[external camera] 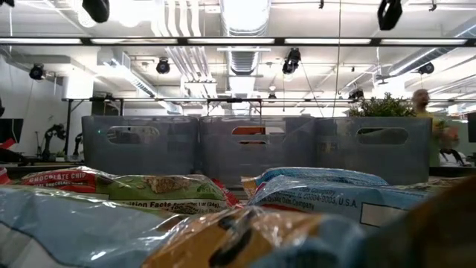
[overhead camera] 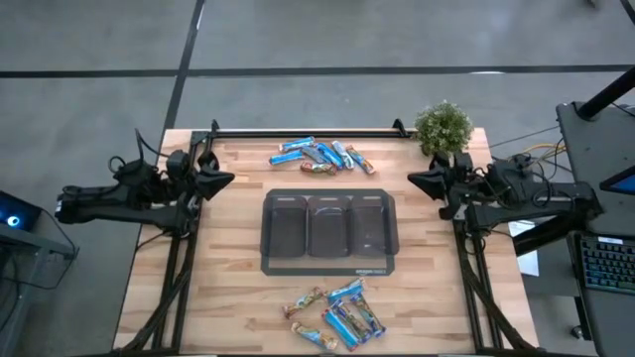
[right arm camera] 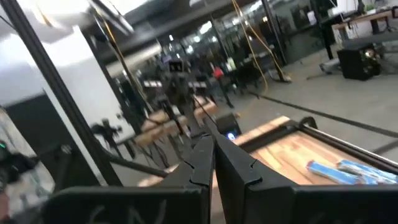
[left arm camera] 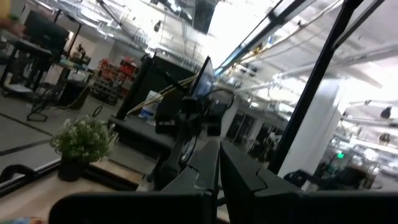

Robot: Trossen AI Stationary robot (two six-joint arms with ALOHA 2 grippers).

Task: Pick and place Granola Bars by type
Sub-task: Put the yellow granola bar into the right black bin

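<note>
Granola bars lie in two heaps. One heap (overhead camera: 319,156) of light blue and orange-brown bars rests flat near the table's far edge; the other heap (overhead camera: 339,315) lies near the near edge and fills the low view's foreground (external camera: 193,216). My left gripper (overhead camera: 226,179) is shut and hovers at the table's left side, pointing right. My right gripper (overhead camera: 415,179) is shut and hovers at the right side, pointing left. In the wrist views their fingers (left arm camera: 217,163) (right arm camera: 212,158) lie together. Neither gripper is near a bar.
A grey tray (overhead camera: 329,232) with three compartments sits in the table's middle; it shows as three bins (external camera: 253,147) in the low view. A small potted plant (overhead camera: 443,127) stands at the far right corner. A black rail (overhead camera: 303,132) runs along the far edge.
</note>
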